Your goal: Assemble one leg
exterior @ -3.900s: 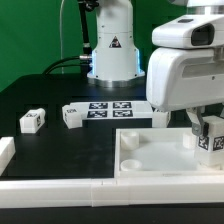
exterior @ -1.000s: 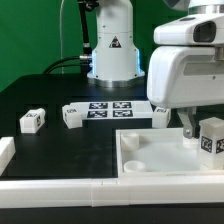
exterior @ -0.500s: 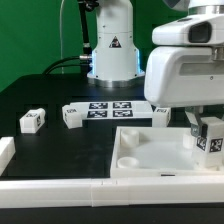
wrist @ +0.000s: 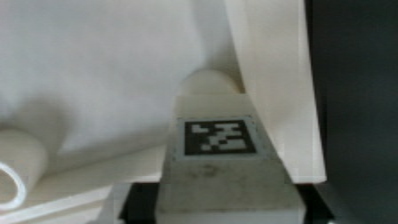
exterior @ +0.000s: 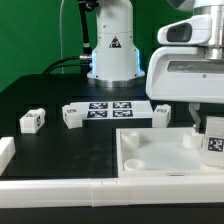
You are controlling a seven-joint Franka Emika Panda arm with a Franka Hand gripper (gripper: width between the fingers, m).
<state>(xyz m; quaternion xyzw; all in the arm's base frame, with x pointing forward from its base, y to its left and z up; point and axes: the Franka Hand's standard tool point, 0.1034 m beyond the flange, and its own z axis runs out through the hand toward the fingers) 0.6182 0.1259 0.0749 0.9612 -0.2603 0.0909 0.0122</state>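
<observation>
My gripper [exterior: 207,130] is shut on a leg [exterior: 214,142], a small white block with a square tag, at the exterior view's right. It holds the leg upright over the right corner of the large white tray-like piece [exterior: 150,160]. In the wrist view the leg [wrist: 219,150] stands between my two black fingers [wrist: 143,204], its tip against the tray's rim wall [wrist: 267,80]. Whether the tip sits in a socket is hidden. Three more legs lie on the black table: one [exterior: 32,121], a second [exterior: 72,116], a third [exterior: 160,111].
The marker board [exterior: 110,108] lies at the table's middle back, in front of the robot base [exterior: 110,50]. Long white bars edge the front [exterior: 60,187] and the left [exterior: 5,150] of the table. A round socket [wrist: 15,165] shows in the tray.
My gripper with the leg has shifted slightly to the exterior view's right over the tray's right corner. The loose legs have not moved.
</observation>
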